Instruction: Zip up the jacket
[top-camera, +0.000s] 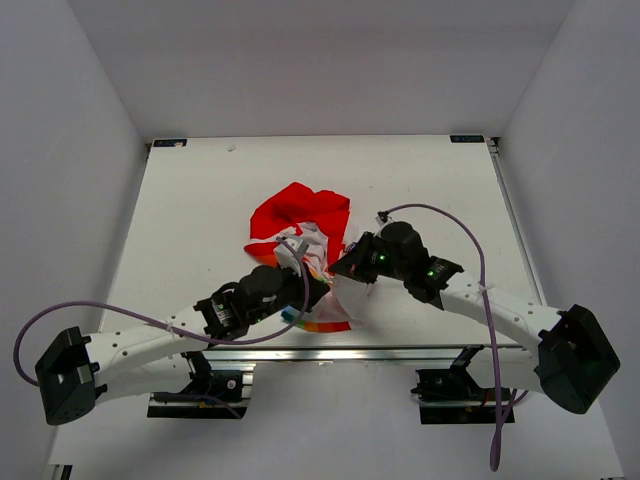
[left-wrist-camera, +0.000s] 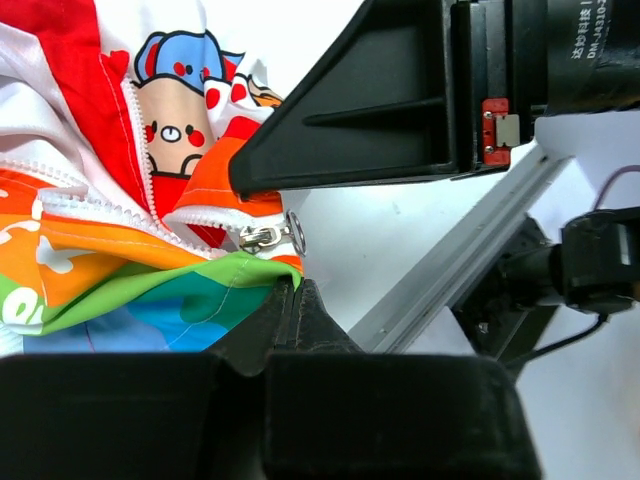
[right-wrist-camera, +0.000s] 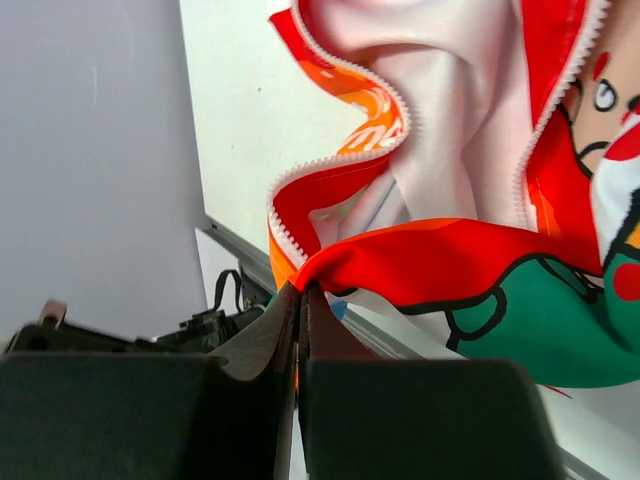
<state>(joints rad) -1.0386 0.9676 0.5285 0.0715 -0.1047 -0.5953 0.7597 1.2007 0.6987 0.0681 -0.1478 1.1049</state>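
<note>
From above, a flat matte white table (top-camera: 200, 220) sits inside a booth of plain pale walls (top-camera: 80, 90), with a small black marker (top-camera: 170, 142) at each far corner. A bare aluminium rail (top-camera: 400, 352) runs along the near edge, where the arms are bolted down. Thin purple cables (top-camera: 120, 316) loop off both arms. The small child's zip jacket (top-camera: 300, 215), with a red fabric hood and a rumpled body, lies bunched in the middle of the table, towards the near edge. The left gripper (top-camera: 316, 292) and the right gripper (top-camera: 346, 268) meet over its near hem, just beside each other.

In the left wrist view, the left gripper (left-wrist-camera: 297, 296) has its black fingers pressed together, pinching the jacket (left-wrist-camera: 100, 250) at the corner of the rainbow-striped hem. A small silver metal zipper slider (left-wrist-camera: 265, 237) sits just above that pinch, at the bottom of the white zipper teeth (left-wrist-camera: 90, 205). The cartoon-print half is folded behind. The other arm's black finger reaches in from the upper right, down to the orange fabric. Beyond are bare white tabletop and the rail (left-wrist-camera: 470, 240).

In the right wrist view, the right gripper (right-wrist-camera: 301, 296) is clamped tight on a red edge of the jacket (right-wrist-camera: 450, 190), which is lifted and draped. The teeth (right-wrist-camera: 330, 165) curl along its open front. The table (right-wrist-camera: 235, 110) and a pale wall (right-wrist-camera: 90, 150) are behind.
</note>
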